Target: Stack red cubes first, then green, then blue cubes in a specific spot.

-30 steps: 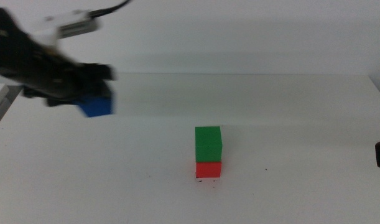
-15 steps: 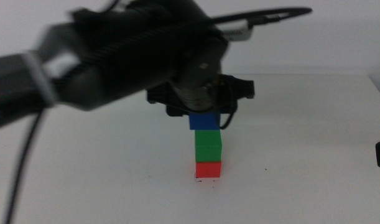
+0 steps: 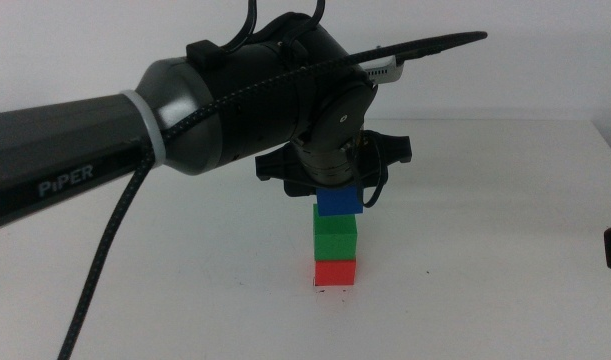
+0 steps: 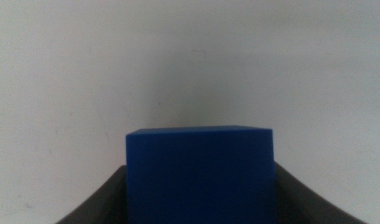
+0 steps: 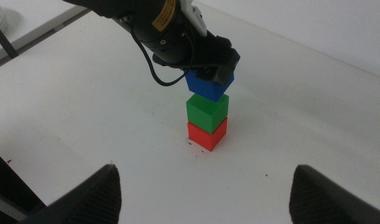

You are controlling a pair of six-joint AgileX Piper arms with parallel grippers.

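From the left of the middle view, the left arm reaches across the white worktop and ends over the stack, its left claw clamped on the blue cube. The left wrist view shows that cube filling the gap between the two dark jaws, gripped on both sides. Under it the blue cube is still held a little above the green cube, whose top face shows beneath it. It looks turned slightly against the green one in the right wrist view. The green cube rests squarely on the red cube, and the red cube stands on the worktop over small black marks at its base. A lone dark speck lies to the right, apart from the stack. At the far right edge the right claw waits well away, its jaws spread wide and empty.
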